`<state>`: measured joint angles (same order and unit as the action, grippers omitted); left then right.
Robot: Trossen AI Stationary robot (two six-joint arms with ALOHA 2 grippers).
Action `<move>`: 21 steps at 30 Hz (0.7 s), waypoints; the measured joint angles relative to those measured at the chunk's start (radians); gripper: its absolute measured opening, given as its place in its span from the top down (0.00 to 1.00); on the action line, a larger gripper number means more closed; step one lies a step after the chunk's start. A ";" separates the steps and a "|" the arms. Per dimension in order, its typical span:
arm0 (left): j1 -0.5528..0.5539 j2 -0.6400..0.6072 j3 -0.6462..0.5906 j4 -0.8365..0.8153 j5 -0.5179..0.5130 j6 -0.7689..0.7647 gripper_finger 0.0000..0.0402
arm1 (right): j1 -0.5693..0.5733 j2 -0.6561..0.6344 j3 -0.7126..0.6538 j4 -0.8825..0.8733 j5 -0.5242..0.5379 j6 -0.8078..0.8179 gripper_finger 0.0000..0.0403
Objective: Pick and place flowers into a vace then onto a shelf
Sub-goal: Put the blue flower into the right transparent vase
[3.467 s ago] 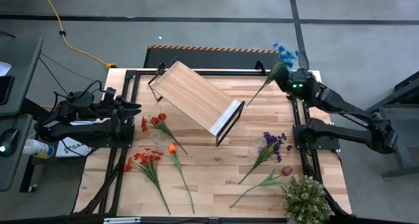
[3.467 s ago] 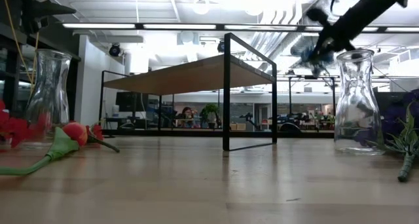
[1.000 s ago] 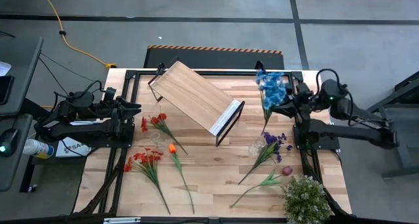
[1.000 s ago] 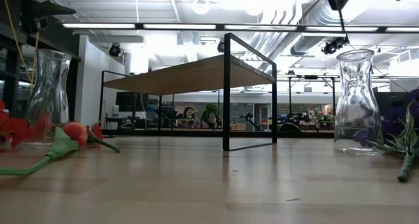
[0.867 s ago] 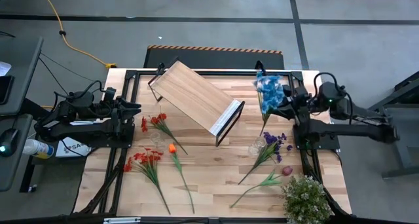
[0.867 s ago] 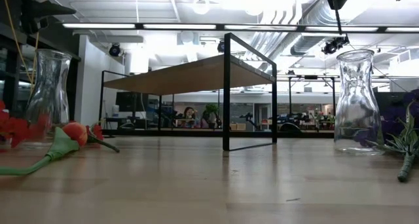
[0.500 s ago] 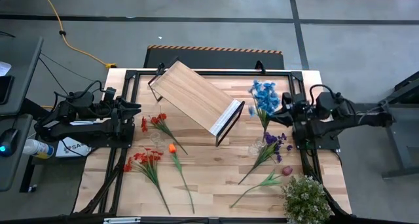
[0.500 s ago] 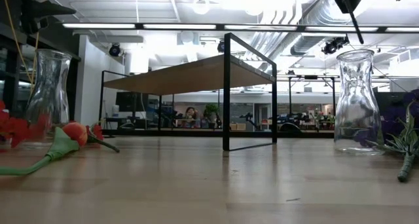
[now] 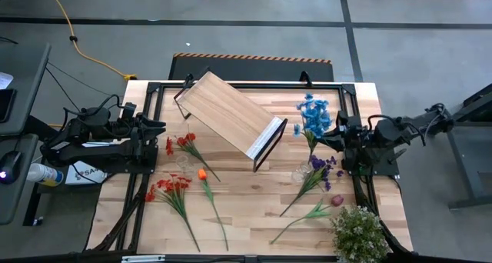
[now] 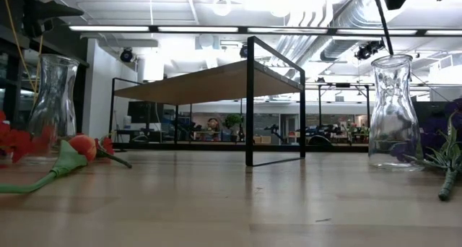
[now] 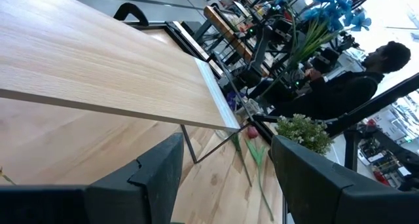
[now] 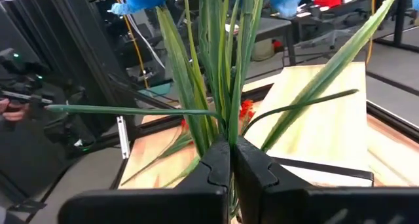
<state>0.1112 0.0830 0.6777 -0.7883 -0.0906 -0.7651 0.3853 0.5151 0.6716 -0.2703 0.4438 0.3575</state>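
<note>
Tightly, right tool pinches slender green blue flower stems.

Two dark jointed arms with blocky black fingers.

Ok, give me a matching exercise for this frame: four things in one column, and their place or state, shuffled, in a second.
Things:
1. blue flower
2. tulip
3. left gripper
4. shelf

Place or state:
A. open, parked at the table's left edge
B. lying flat on the table, near the red sprays
C. standing askew at the table's far middle
D. held upright in the right gripper, over the right vase

Pairs: 1-D, 2-B, 3-A, 4-C
</note>
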 joint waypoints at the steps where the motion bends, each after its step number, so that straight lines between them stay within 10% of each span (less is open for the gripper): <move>1: 0.000 0.000 0.000 0.000 0.000 0.000 0.34 | 0.011 0.007 0.000 0.001 0.019 0.001 1.00; 21: 0.000 0.000 0.000 0.000 0.004 0.000 0.34 | 0.163 0.127 0.000 -0.094 0.294 0.157 1.00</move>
<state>0.1112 0.0830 0.6780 -0.7887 -0.0861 -0.7647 0.5483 0.6422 0.6720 -0.3642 0.7382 0.5141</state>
